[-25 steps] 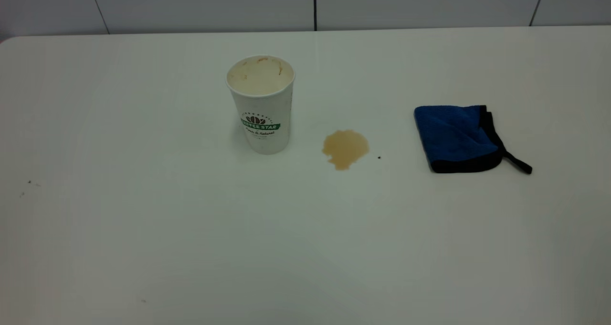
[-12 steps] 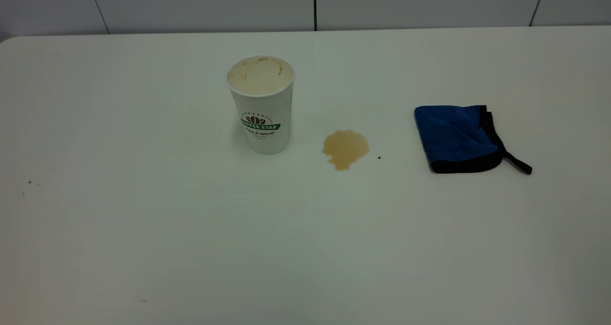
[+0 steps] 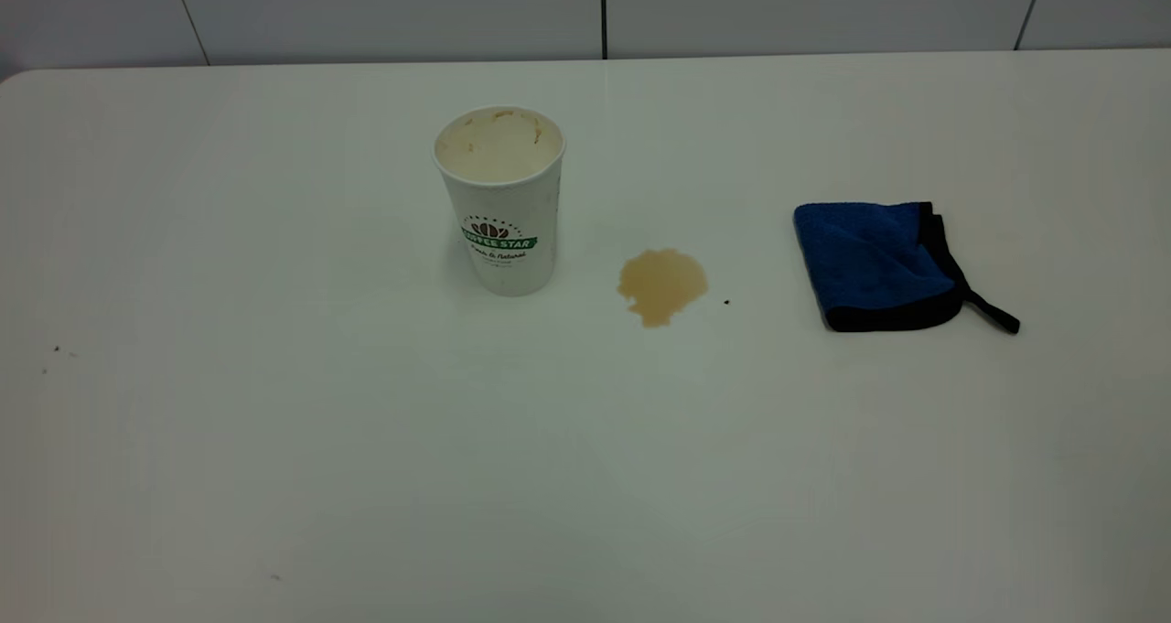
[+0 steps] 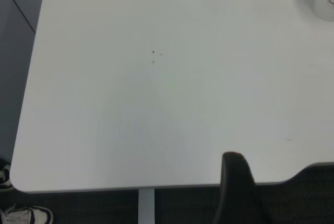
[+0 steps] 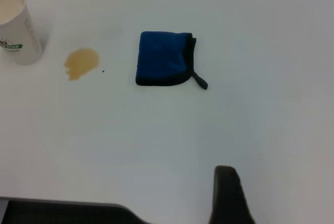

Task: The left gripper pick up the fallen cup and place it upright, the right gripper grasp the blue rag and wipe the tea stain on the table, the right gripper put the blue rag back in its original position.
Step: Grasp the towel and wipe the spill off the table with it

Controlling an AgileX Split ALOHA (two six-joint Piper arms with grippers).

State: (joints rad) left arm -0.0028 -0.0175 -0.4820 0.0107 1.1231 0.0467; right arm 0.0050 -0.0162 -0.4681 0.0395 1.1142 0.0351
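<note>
Cup: I am seeing the cup (image 3: 501,204) standing upright on the bench (image 3: 274,440), mouth up, nearer the far edge than the near one and a little toward the left edge from the middle; brownish marks are showing on its cream inside, and the logo is facing the exterior camera.

Tea stain: the tea stain (image 3: 660,284) is lying just beside the cup, toward the right edge, apart from its base; a tiny dark speck (image 3: 726,302) is sitting just past the blotch on the same side.

Blue rag: the blue rag (image 3: 876,263) is lying folded flat, well apart from the stain, nearer the right edge, its black loop trailing toward that edge; nothing is touching it.

Left hand: I am getting only one dark finger (image 4: 236,185) in the left wrist view, hanging over the near edge close to the near left corner, with just the foot of the cup (image 4: 326,2) far off; I cannot tell whether this hand is released or clenched.

Right hand: I am getting one dark finger (image 5: 229,195) in the right wrist view, hanging above the near edge, well back from the rag (image 5: 163,58); I cannot tell its state either.

Exterior view: neither arm is showing over the bench.
</note>
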